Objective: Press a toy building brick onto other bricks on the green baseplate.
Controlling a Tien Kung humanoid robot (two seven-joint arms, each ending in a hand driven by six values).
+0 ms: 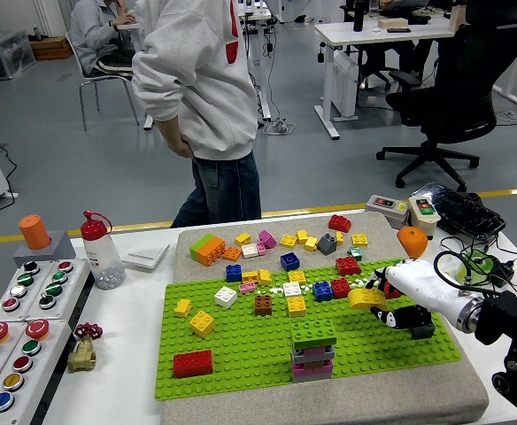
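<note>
Head view | right hand (400, 297) fingers pinch rounded yellow brick (366, 297) | above green baseplate (241, 350)

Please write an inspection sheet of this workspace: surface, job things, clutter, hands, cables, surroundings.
Surface: white table, grey mat under green baseplate.
Job things: yellow brick in right hand; stacked bricks near front edge; loose bricks scattered.
Clutter: button panel, bottle, brass valve.
Hands: right hand shut on yellow brick; left not in view.
Cables: black cables at right.
Surroundings: person behind table, office chair.
</note>
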